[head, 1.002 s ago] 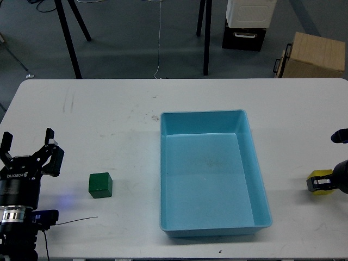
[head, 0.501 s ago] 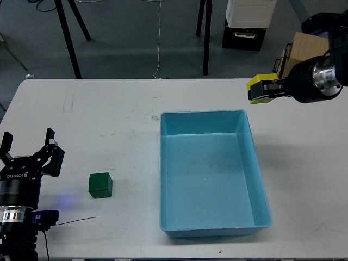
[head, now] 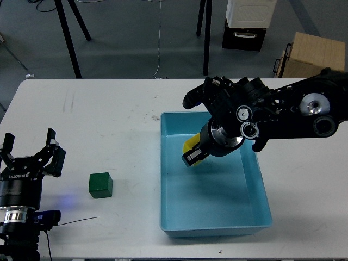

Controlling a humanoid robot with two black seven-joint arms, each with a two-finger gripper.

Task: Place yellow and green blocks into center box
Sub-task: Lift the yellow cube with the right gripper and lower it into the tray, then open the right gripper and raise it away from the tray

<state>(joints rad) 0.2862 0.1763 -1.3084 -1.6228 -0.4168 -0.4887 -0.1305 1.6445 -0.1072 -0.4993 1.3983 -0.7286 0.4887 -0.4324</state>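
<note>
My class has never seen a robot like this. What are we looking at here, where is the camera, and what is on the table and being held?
The camera sits in the robot's head, looking down at a white table. The black arms are its own. Its right gripper holds a yellow block over the blue box in the middle, tilted, apparently not yet released. Its left gripper waits with fingers spread, holding nothing. A green block sits on the table between that gripper and the box.
</note>
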